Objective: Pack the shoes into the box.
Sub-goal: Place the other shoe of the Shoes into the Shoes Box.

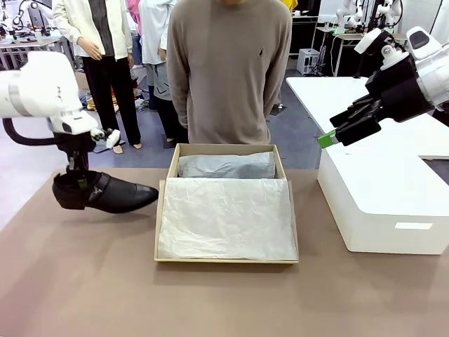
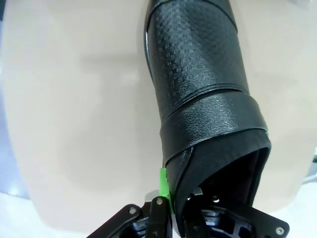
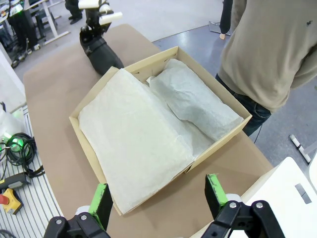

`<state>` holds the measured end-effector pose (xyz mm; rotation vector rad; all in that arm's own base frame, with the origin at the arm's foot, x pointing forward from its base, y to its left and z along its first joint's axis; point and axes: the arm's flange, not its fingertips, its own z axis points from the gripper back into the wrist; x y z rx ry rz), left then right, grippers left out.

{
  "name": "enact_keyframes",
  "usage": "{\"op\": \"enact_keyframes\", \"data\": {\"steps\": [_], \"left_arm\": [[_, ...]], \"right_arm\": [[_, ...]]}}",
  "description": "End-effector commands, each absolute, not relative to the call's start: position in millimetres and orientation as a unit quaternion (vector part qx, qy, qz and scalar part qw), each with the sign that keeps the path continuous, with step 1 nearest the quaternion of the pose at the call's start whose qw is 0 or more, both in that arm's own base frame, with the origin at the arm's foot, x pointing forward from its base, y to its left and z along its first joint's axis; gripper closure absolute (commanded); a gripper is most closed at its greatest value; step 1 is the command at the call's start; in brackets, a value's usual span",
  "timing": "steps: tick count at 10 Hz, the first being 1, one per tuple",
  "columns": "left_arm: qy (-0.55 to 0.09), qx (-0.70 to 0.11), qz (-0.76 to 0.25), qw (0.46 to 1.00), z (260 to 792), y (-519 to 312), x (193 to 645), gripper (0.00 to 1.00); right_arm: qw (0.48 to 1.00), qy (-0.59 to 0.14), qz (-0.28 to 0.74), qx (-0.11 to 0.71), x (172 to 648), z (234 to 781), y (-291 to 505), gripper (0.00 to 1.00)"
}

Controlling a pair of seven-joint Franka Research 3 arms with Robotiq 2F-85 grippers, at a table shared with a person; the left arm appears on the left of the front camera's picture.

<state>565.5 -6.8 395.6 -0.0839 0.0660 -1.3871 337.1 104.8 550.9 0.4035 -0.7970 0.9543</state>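
Shoe (image 1: 116, 193) collar clamped in left gripper (image 1: 83, 183), beside tissue-lined box (image 1: 226, 261).

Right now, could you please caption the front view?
Left claw grips black shoe beside the tissue-lined box; right claw open aloft.

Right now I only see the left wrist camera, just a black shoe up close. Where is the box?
Observer: The box sits open right beside the shoe's toe, lined with white paper.
Operator: Is the other pincer busy?
Observer: No, the right pincer hangs open up by a white block, holding nothing.
Operator: Is anyone near?
Observer: A person stands right behind the box.
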Motion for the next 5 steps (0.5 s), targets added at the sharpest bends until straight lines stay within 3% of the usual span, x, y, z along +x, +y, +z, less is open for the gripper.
{"op": "enact_keyframes", "data": {"steps": [1,5], "left_arm": [[0.039,-0.043,-0.594,0.803,430,1,575,1.00],[0.049,-0.091,-0.441,0.892,480,-3,584,1.00]], "right_arm": [[0.789,-0.374,0.446,0.196,339,550,105,0.00],[0.789,-0.374,0.446,0.196,339,550,105,0.00]]}}
